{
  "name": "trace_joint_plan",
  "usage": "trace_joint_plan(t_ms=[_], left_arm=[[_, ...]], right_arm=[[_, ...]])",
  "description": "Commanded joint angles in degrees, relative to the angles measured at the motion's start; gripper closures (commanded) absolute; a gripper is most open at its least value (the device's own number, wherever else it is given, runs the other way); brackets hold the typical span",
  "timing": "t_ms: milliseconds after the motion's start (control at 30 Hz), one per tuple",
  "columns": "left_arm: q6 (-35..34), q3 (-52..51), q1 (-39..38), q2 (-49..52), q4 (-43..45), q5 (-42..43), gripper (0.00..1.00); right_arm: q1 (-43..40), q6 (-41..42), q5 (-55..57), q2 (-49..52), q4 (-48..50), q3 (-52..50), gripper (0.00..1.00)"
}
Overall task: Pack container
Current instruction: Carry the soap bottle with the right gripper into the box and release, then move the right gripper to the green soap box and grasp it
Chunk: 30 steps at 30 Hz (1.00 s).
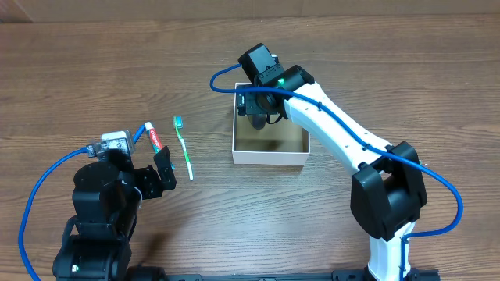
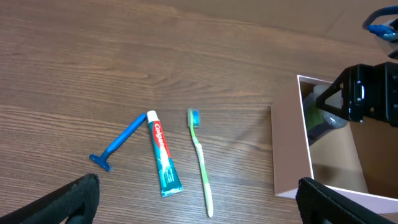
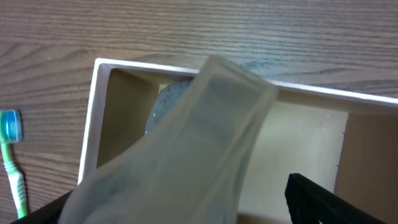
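The container is a shallow white-walled box with a brown inside, at mid-table; it also shows in the left wrist view and the right wrist view. My right gripper is low over its far left corner. A clear pale bottle lies between its fingers, slanting into the box, with a gap to the right finger. The bottle also shows in the left wrist view. My left gripper is open and empty, left of the box.
A green toothbrush, a red-and-teal toothpaste tube and a blue razor lie side by side on the wooden table, left of the box and just ahead of my left gripper.
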Motion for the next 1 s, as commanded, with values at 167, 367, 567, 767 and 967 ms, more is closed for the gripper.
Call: trace_joint_plan(t_ms=[167, 367, 567, 767, 967], left_arm=[[0.31, 1.38, 0.35, 0.09, 0.04, -0.35, 0.00], [0.35, 1.38, 0.35, 0.09, 0.04, -0.57, 0.00], [0.35, 1.38, 0.35, 0.09, 0.04, -0.52, 0.00], [0.33, 1.38, 0.35, 0.09, 0.04, -0.52, 0.00], [0.33, 1.38, 0.35, 0.09, -0.20, -0.52, 0.00]], right_arm=[[0.26, -0.13, 1.95, -5.29, -1.33, 1.33, 0.10], [-0.81, -1.42, 9.86, -23.06, -6.91, 1.33, 0.05], [-16.83, 13.53, 13.42, -35.41, -18.99, 1.29, 0.00], [-38.91, 19.15, 4.63, -33.75, -30.53, -5.11, 0.00], [-50.97, 19.12, -2.91, -32.11, -19.56, -26.12, 0.00]])
